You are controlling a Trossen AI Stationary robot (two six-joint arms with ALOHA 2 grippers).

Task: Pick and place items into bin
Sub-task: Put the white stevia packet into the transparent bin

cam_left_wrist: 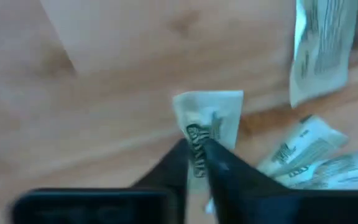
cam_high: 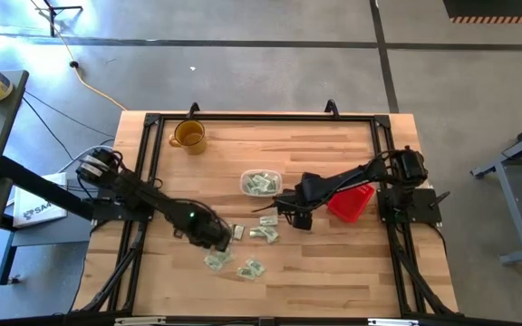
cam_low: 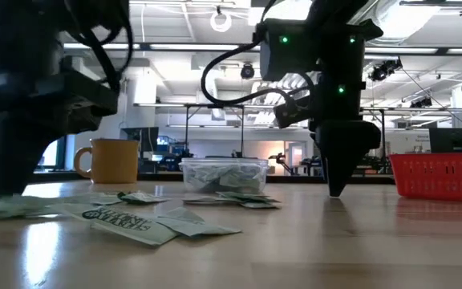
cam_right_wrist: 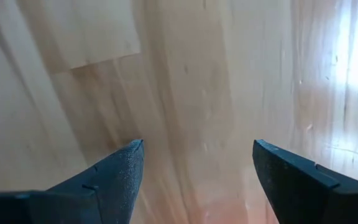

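Several pale green and white packets lie flat on the wood: near the left gripper, and between the arms. The clear bin stands on the table's middle with packets inside; it also shows in the low view. My left gripper is low over the near cluster, shut on one packet. My right gripper hangs open just over bare wood near the bin's near right corner, its fingers spread wide, touching nothing. My left gripper pinches one printed packet between its two fingers, which are on the packet's end nearest them. The packet's other end sticks out past the fingertips. The fingers point down at the table. Whether the packet is clear of the wood, I cannot tell.
An amber mug stands near the table's far left corner. A red mesh basket sits just right of the right gripper. More packets lie beside the held one. Bare wood lies along the near edge and far right.
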